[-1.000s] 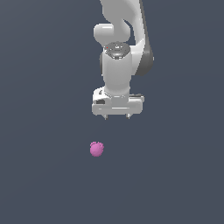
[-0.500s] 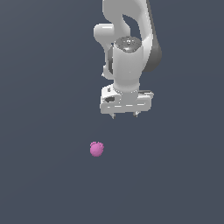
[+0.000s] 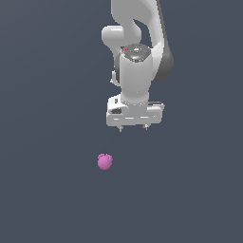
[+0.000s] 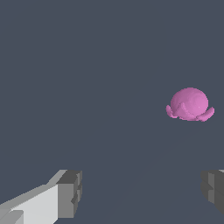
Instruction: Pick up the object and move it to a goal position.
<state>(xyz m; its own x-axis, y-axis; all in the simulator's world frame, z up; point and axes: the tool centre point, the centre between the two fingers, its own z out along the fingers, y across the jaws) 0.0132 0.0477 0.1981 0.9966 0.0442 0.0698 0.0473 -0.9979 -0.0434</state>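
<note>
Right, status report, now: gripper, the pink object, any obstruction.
Gripper open, holding nothing, above the surface. Pink object loose on the dark surface, off to the exterior view's left of the gripper, not between the fingers. Nothing in the way.

The wrist view's edges cut off both jaws of the gripper (image 4: 140,194).

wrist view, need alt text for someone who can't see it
A small pink lumpy object sits on a plain dark grey surface, untouched. Two grey fingertips of the open gripper frame the foreground, jaws wide apart, the object beyond them and off-centre.
</note>
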